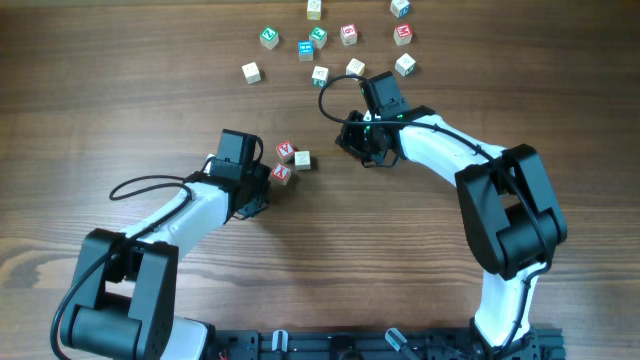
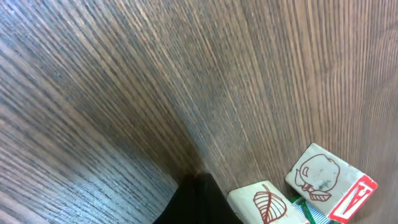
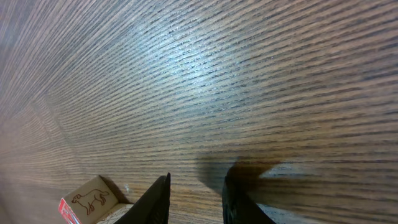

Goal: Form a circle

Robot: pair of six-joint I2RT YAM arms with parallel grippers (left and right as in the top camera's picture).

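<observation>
**Overhead:** On the brown wood-grain bench (image 1: 150, 80), the circle (image 1: 291, 163), a tight cluster of three small wooden letter cubes, two red-printed and one pale, lies mid-bench. It is just beside the left pincer (image 1: 265, 180) and well apart from a looser scatter of mixed-colour cubes (image 1: 330, 45). The right pincer (image 1: 352, 140) sits near the cluster's other side.

**Left wrist:** The left pincer, closed and holding nothing, is just beside a leaf-printed cube (image 2: 267, 204).

**Right wrist:** The right pincer, narrowly parted, grips nothing. A pale cube with a red animal outline (image 3: 90, 198) lies at lower left.
</observation>
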